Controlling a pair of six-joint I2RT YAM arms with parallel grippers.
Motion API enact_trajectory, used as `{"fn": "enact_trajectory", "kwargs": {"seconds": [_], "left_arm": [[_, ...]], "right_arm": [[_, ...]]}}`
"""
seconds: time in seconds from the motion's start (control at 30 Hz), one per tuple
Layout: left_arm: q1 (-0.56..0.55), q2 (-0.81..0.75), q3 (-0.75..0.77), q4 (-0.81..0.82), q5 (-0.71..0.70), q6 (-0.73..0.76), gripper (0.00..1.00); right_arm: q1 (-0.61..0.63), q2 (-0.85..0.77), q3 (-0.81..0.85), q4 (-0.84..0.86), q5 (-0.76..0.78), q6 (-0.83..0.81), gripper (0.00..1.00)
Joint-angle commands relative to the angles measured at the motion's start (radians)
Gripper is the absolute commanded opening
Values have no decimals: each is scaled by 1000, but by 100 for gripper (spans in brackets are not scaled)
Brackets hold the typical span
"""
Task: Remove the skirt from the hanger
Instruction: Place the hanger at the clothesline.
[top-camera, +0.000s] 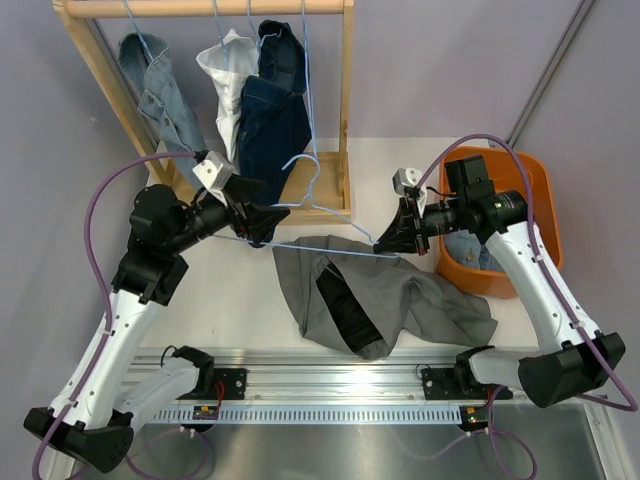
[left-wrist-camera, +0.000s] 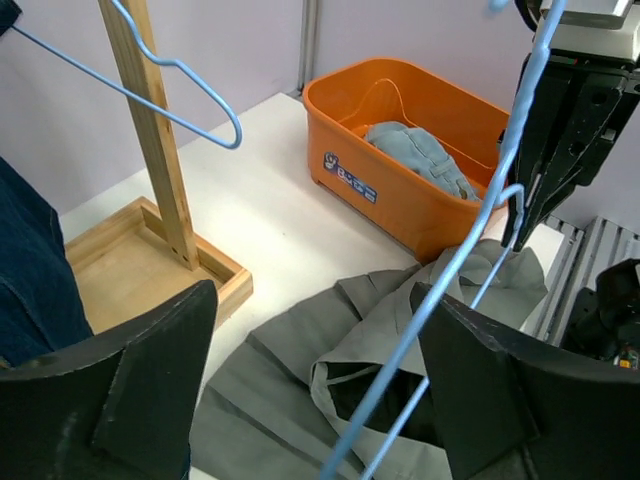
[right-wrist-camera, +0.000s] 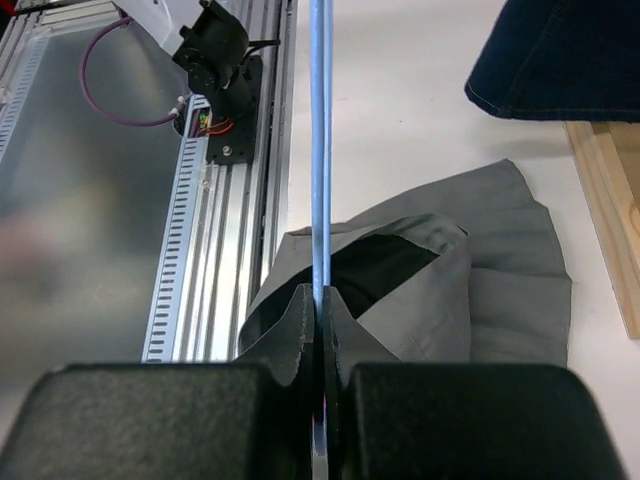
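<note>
A light blue wire hanger (top-camera: 330, 212) is held upright above the table, its hook pointing up. The grey skirt (top-camera: 400, 295) lies crumpled on the table under it, off the hanger's wire as far as I can see. My right gripper (top-camera: 385, 243) is shut on the hanger's right end (right-wrist-camera: 320, 150), over the skirt (right-wrist-camera: 500, 290). My left gripper (top-camera: 262, 225) is at the hanger's left end. Its jaws stand wide apart (left-wrist-camera: 315, 290), with the wire (left-wrist-camera: 420, 312) passing between them untouched and the skirt (left-wrist-camera: 290, 370) below.
A wooden clothes rack (top-camera: 345, 120) stands at the back with denim and white garments on hangers; its base frame (left-wrist-camera: 150, 270) is close to my left gripper. An orange bin (top-camera: 530, 180) holding denim sits at the right. An aluminium rail (top-camera: 330, 380) runs along the front edge.
</note>
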Motion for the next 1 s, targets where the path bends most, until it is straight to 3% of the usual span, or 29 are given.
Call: {"fn": "enact_trajectory", "kwargs": {"seconds": [0.0,0.2,0.5,0.7,0.97], "left_arm": [[2,-25,23,75,-65,1,86],[2,-74,63,-26,-192,83,96],[4,-153,63,-131,-346,182,99],[2,-186,2,-146,-400,163,99],[2,-219,-86,-108,-423,122,99]], "right_arm": [[-72,-57,5,-99,-4,-37,0],[-265,-114,-27,-386,95,-267,0],[-365,-203,-108,-432,318,-258,0],[-374,-254,-125,-310,403,-35,0],[-371,-217,-13,25,467,331,0]]}}
